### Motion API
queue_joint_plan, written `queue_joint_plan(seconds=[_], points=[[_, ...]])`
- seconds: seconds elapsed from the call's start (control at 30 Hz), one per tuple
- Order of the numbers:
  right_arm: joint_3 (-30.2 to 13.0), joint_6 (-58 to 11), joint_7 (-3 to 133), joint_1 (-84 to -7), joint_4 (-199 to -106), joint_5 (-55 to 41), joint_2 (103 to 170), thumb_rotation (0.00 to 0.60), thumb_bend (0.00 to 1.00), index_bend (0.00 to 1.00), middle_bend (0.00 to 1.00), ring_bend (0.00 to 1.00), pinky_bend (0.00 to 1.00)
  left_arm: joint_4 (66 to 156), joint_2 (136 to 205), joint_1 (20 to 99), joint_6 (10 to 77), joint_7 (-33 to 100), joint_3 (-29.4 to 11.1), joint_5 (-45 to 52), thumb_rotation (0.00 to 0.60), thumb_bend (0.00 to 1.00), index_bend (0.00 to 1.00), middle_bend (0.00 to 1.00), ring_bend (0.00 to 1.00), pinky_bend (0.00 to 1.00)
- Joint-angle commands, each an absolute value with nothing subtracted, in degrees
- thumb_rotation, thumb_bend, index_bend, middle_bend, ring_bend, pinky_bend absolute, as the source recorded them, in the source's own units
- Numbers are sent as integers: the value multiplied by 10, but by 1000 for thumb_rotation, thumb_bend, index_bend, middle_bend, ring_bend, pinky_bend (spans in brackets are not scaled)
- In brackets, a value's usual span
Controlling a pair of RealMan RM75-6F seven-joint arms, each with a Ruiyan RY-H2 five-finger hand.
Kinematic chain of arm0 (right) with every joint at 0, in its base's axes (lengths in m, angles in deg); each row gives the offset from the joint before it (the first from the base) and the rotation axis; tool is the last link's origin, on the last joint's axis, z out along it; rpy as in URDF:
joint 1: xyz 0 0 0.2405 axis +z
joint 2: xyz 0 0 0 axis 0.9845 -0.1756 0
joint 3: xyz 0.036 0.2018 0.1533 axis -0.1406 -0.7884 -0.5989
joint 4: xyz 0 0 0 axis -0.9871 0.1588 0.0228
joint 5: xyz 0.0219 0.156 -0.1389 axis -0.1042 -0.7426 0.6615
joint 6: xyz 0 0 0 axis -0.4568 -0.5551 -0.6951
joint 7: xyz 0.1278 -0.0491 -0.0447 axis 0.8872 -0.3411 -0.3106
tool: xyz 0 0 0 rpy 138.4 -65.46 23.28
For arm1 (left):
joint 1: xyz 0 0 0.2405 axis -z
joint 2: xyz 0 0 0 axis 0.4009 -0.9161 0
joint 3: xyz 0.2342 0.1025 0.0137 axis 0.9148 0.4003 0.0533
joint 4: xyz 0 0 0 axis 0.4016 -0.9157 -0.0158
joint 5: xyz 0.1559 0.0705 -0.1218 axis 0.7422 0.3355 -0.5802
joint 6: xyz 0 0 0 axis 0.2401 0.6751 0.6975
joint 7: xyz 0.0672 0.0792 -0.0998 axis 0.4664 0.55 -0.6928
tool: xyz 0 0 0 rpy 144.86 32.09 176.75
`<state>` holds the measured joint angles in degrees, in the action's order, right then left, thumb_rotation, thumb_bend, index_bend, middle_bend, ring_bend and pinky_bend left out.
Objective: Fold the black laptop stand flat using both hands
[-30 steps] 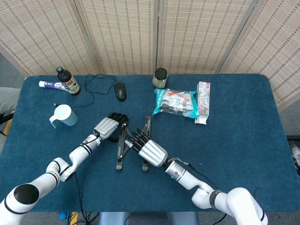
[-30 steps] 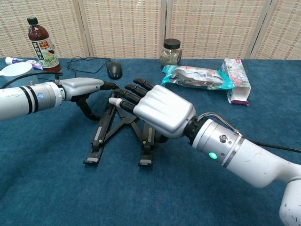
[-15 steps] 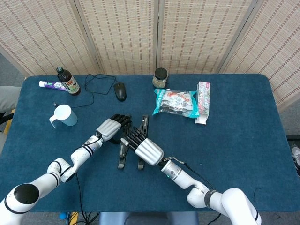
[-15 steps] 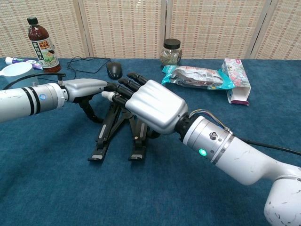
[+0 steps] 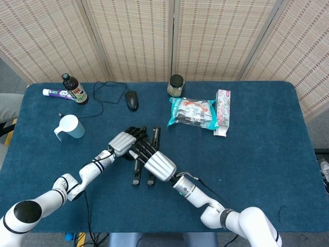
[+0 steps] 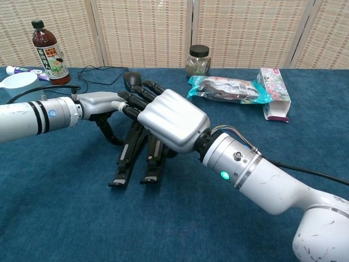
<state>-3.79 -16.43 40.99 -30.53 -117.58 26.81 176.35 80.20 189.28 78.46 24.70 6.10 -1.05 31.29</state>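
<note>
The black folding laptop stand (image 5: 146,157) is seen near the middle of the dark blue cloth-covered table (image 5: 267,154), a little toward the left side, with its two long legs brought close together and almost parallel; in the chest view the stand (image 6: 131,164) is still raised at its far end, and its near feet rest on the cloth. The silver left hand (image 5: 123,142) is placed at the left side of the upper part of the stand, with its dark fingers held open at the left leg, so the stand is not gripped by it; the same hand (image 6: 101,103) is shown in the chest view with the thumb pointing down beside the stand. The silver right hand (image 5: 157,163) is laid over the right leg, back facing up, and its fingers (image 6: 136,95) are stretched forward and slightly apart over the top of the stand; whether the leg is grasped below the palm cannot be told, because the palm hides it. At the far side of the table a dark brown bottle with a label (image 5: 74,90), a white tube (image 5: 54,93), a black computer mouse with its cable (image 5: 132,100), a glass jar with a dark lid (image 5: 176,85), a blue-green snack bag (image 5: 193,113) and a pink-and-white carton (image 5: 222,110) are seen. A light blue plastic mug (image 5: 69,127) stands at the left.
</note>
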Motion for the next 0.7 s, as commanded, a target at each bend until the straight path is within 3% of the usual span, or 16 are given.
queue_joint_plan(seconds=[0.03, 0.23, 0.43, 0.57, 0.7], points=[[-37, -164, 409, -305, -1178, 268, 1763, 600, 0, 0, 0, 0, 0, 806, 1891, 784, 247, 65, -12, 310, 600, 171, 102, 54, 14, 22], [-27, -152, 413, -314, -1221, 274, 1737, 600, 0, 0, 0, 0, 0, 809, 1882, 779, 246, 78, -20, 298, 600, 171, 102, 54, 14, 21], [-21, -171, 410, -319, -1352, 272, 1647, 600, 0, 0, 0, 0, 0, 834, 1853, 766, 260, 94, -27, 287, 600, 172, 102, 54, 14, 21], [-31, -284, 413, -296, -1521, 226, 1528, 600, 0, 0, 0, 0, 0, 867, 1825, 754, 272, 116, -34, 275, 600, 171, 102, 54, 13, 22], [-49, -398, 423, -256, -1627, 179, 1433, 600, 0, 0, 0, 0, 0, 901, 1800, 743, 277, 141, -41, 263, 600, 171, 102, 54, 14, 22]])
